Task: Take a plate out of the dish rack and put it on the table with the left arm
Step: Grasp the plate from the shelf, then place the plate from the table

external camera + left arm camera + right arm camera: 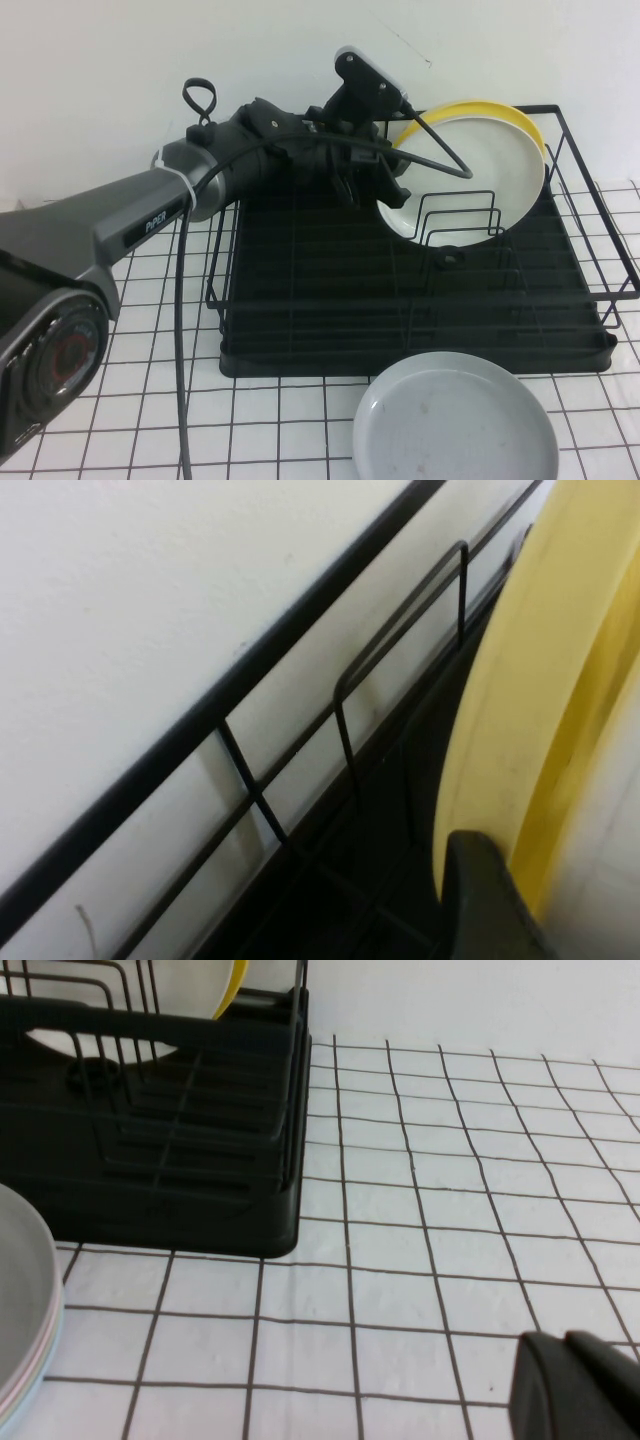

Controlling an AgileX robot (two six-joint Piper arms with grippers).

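The white plate (470,180) stands upright in the black wire dish rack (400,300), with a yellow plate (512,112) right behind it. My left gripper (385,190) reaches over the rack to the plates' left edge, and looks open. In the left wrist view only one finger (490,900) shows, lying against the yellow plate (500,700). A pale strip of the white plate (612,860) shows beside it. My right gripper (575,1390) is shut and empty, low over the grid-cloth table (450,1190) to the right of the rack (180,1160).
A light grey plate (455,430) lies flat on the table in front of the rack; it also shows in the right wrist view (20,1310). The white wall stands close behind the rack. Upright wire dividers (460,215) stand in front of the white plate.
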